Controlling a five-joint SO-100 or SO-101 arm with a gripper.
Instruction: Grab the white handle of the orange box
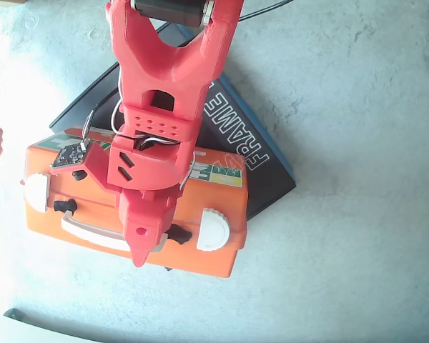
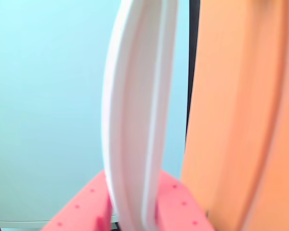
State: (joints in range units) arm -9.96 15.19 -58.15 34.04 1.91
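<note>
One claw [image 2: 134, 211] pinches one white handle [image 2: 139, 110] on one orange box [image 1: 93, 207].

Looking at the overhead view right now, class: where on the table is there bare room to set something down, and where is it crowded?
Free: the grey table right of the black FRAME KIT box, and the strip below the orange box. Crowded: the left-centre, where the red arm hangs over the orange box and its white handle. The far left is glare-washed; unclear.

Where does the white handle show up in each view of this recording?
Overhead view: white handle lies along the near face of the orange box, lower left, partly under the gripper.
Wrist view: handle runs top to bottom, centre.
Shared landmark: the orange box.
</note>
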